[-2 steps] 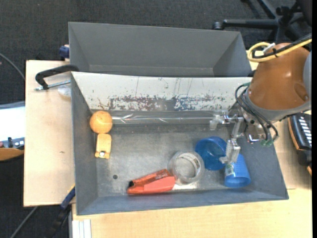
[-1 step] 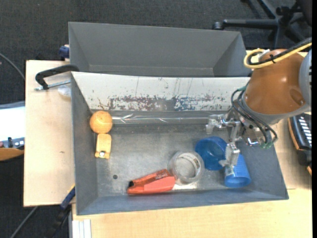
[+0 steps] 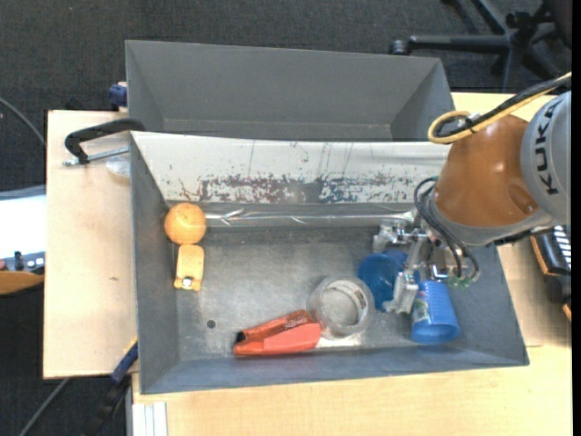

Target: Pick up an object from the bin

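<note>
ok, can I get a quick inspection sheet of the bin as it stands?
surface: grey metal bin, reddish-brown streaks along the back wall.
job's things: blue cup lying at right front, with a blue rounded piece beside it. The hand is over these two.
clutter: orange ball and yellow block at left; red-orange tool and clear round container at front.
grippers: hand low at the bin's right; whether it holds anything cannot be told.
cables: yellow cable looped above the hand.
surroundings: chair base on dark floor behind.
</note>
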`<state>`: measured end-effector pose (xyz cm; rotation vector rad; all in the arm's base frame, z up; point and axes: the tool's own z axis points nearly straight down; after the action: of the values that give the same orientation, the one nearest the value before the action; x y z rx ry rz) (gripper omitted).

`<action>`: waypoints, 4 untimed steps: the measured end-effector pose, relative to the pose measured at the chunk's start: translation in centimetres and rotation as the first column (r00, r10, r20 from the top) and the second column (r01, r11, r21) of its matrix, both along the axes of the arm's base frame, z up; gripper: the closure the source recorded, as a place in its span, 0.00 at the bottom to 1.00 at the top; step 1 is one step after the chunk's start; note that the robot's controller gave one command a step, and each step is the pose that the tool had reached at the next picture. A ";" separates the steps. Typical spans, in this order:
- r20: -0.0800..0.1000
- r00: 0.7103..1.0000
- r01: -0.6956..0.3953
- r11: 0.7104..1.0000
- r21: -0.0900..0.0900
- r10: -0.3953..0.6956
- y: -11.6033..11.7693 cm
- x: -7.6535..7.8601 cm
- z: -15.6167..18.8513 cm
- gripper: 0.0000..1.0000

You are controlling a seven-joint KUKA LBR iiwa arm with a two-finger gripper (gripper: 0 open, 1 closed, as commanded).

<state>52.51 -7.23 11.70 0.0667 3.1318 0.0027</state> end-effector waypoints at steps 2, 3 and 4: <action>-0.002 0.997 -0.074 0.997 0.000 0.074 0.5 -1.0 -4.6 1.00; -0.005 0.998 -0.064 0.998 0.000 0.064 0.6 -0.8 0.6 1.00; 0.002 0.998 -0.064 0.998 0.000 0.064 0.3 -0.7 5.6 1.00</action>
<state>51.79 -6.96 17.30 -0.0331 3.1307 0.0032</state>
